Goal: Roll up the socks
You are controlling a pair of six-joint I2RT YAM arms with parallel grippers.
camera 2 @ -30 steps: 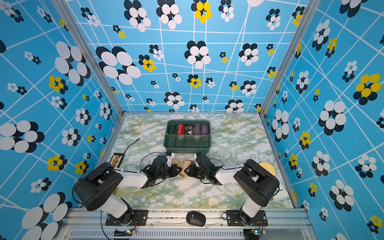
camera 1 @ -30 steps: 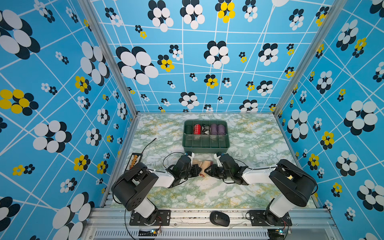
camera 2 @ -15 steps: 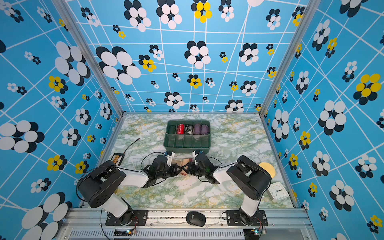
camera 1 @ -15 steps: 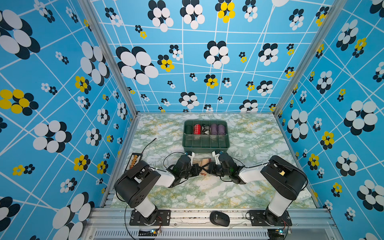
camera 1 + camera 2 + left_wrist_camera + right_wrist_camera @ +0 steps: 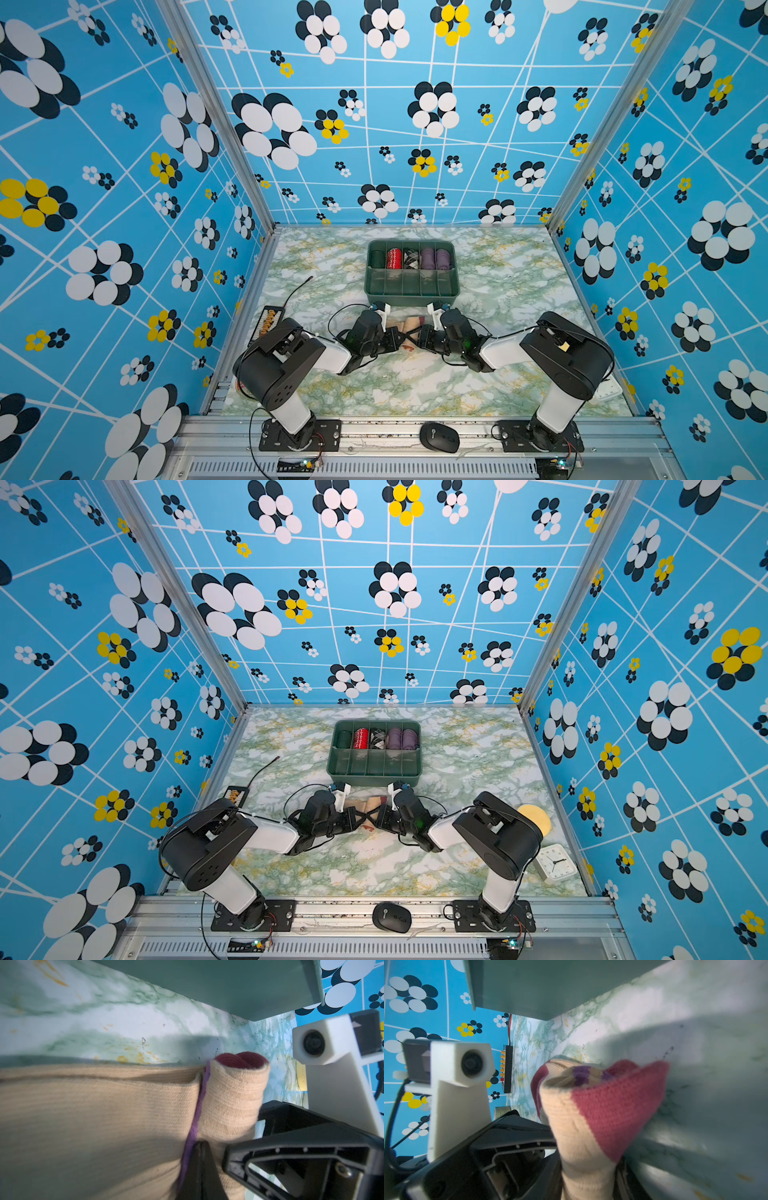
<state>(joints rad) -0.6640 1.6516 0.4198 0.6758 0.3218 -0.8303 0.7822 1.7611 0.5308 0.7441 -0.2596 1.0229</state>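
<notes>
The socks [image 5: 409, 325] are a tan ribbed bundle with maroon ends and a purple stripe, lying on the marble table just in front of the green tray [image 5: 411, 297]. In both top views the two grippers meet over them. My left gripper [image 5: 397, 336] is shut, its tips [image 5: 200, 1145] pinching the tan fabric [image 5: 104, 1115] beside the purple stripe, next to the rolled part [image 5: 234, 1093]. My right gripper [image 5: 422, 334] is partly open around the roll's other end: the tan and maroon sock [image 5: 591, 1109] stands out from between its jaws [image 5: 589, 1178].
The tray [image 5: 374, 771] holds dark green, red-and-white, black-and-white and purple rolls in its far row. A black strip with orange buttons [image 5: 269, 322] lies at the left edge. A clock [image 5: 556, 862] and a yellow disc [image 5: 536, 817] sit at the right; a mouse [image 5: 439, 437] rests on the front rail.
Both grippers have barely moved. The right jaws have narrowed slightly on the roll.
</notes>
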